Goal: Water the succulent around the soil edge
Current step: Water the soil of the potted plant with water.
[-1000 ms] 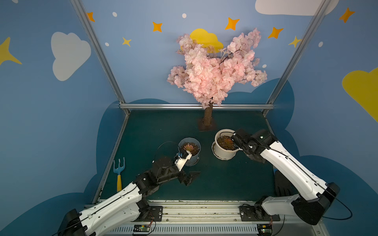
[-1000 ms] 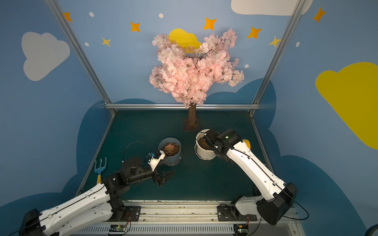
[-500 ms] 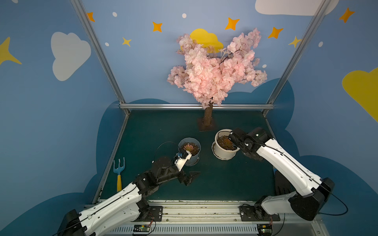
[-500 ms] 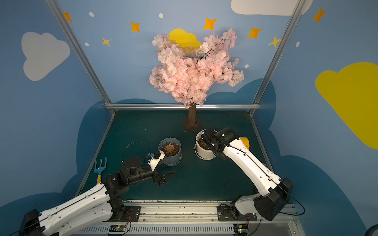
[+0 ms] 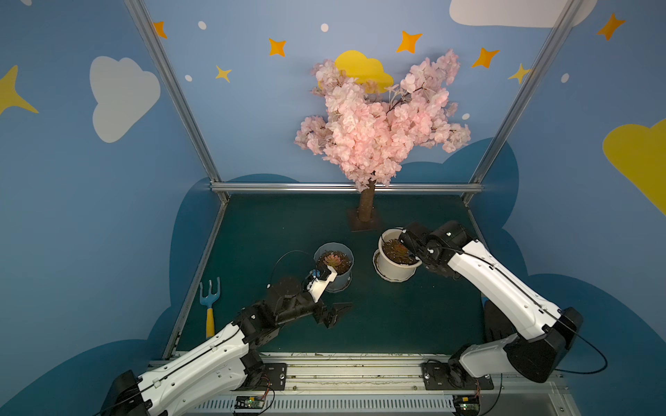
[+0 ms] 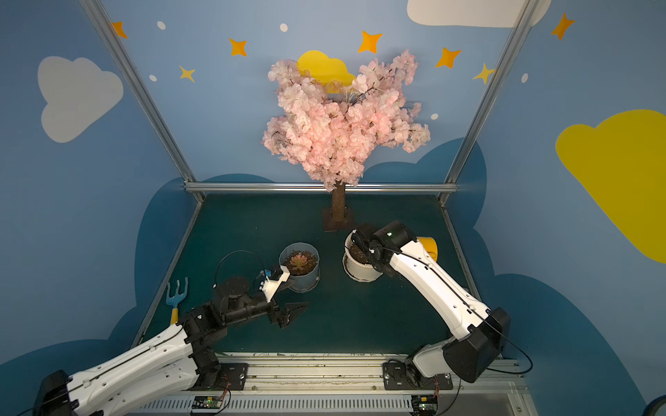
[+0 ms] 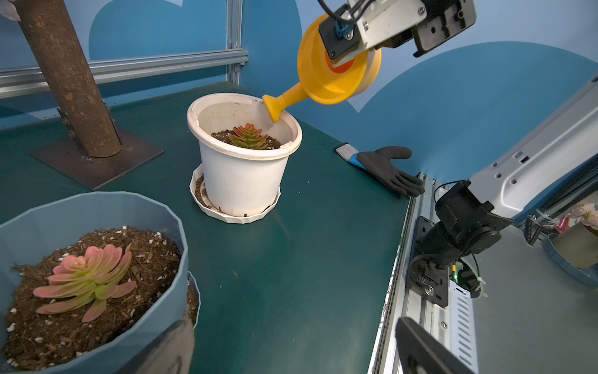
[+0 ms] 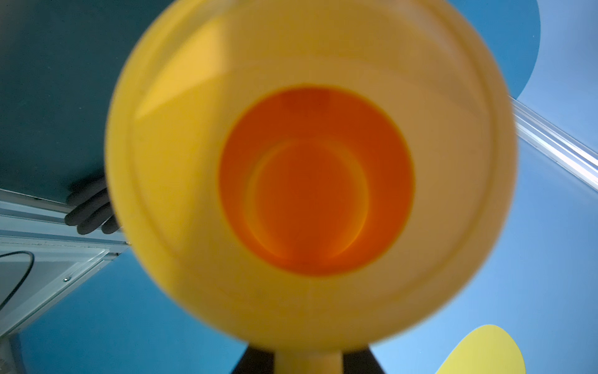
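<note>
**Right arm edges left over the white pot**

Since a second ago the right end effector (image 8: 307, 362) has slid a little to the left, further over the white pot (image 7: 242, 175); the left arm has stayed where it was. The right end effector is closed on the handle of the yellow watering can (image 7: 336, 74), its dark fingers (image 8: 254, 364) pressed to either side of the handle in the right wrist view; the can is tipped forward, and its spout (image 7: 277, 105) dips just inside the pot's right rim, above the soil edge; whether water is running I cannot tell. The succulent (image 7: 247, 137) sits in the middle of the soil in that pot; the pot stands in a white saucer (image 7: 236, 217), just nearer than the trunk of the pink blossom tree (image 5: 378, 126) and right of centre on the green surface (image 5: 396, 317). To its left stands a blue-grey pot (image 7: 155, 259) with a paler rosette (image 7: 84, 278). The left end effector (image 5: 334, 314) hangs fully open and empty, just in front of the blue-grey pot. A black glove (image 7: 388, 168) lies at the right edge; a blue hand fork (image 5: 210, 299) lies at the left edge.
</note>
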Tool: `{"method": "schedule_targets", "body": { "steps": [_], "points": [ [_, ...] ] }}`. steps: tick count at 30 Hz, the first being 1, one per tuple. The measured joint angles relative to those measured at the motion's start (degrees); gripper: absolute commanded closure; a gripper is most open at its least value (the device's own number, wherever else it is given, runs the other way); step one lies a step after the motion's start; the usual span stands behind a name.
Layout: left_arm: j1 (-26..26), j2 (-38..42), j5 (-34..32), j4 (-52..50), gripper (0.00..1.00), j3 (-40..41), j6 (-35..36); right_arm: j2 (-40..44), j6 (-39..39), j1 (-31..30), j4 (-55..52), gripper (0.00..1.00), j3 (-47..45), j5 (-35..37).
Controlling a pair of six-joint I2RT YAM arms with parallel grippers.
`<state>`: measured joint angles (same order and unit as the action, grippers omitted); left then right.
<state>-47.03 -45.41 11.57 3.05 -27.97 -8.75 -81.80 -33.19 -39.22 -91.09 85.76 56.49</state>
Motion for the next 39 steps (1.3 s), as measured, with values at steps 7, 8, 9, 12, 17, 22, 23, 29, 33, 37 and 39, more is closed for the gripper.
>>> {"method": "schedule_targets", "body": {
  "steps": [7,8,9,12,17,22,23,29,33,37,39],
  "points": [
    [0.0,0.0,0.0,0.0,0.00,0.0,0.0,-0.2,-0.3,-0.4,0.8,1.00,0.2,-0.2],
    [0.0,0.0,0.0,0.0,0.00,0.0,0.0,-0.4,-0.3,-0.5,0.9,1.00,0.2,-0.2],
    [0.0,0.0,0.0,0.0,0.00,0.0,0.0,-0.5,-0.3,-0.6,1.0,1.00,0.2,-0.1],
    [0.0,0.0,0.0,0.0,0.00,0.0,0.0,-1.3,-0.4,-0.7,1.4,1.00,0.2,-0.1],
    [0.0,0.1,0.0,0.0,0.00,0.0,0.0,-2.3,-0.8,-0.9,2.2,1.00,0.2,0.0],
    [0.0,0.1,0.0,0.0,0.00,0.0,0.0,-3.1,-1.6,-0.9,2.8,1.00,0.5,1.0],
    [0.0,0.1,0.0,0.0,0.00,0.0,0.0,-3.2,-1.6,-0.9,2.9,1.00,0.5,1.2],
    [0.0,0.1,0.0,0.0,0.00,0.0,0.0,-4.1,-1.8,-1.0,3.8,1.00,1.3,2.5],
    [0.0,0.1,0.0,0.0,0.00,0.0,0.0,-4.5,-1.9,-1.0,4.7,1.00,2.0,2.8],
    [0.0,0.1,0.0,0.0,0.00,0.0,0.0,-4.9,-1.9,-1.2,5.5,1.00,2.8,2.9],
    [0.0,0.1,0.0,0.0,0.00,0.0,0.0,-5.2,-1.9,-1.3,5.7,1.00,3.1,2.9]
  ]
}}
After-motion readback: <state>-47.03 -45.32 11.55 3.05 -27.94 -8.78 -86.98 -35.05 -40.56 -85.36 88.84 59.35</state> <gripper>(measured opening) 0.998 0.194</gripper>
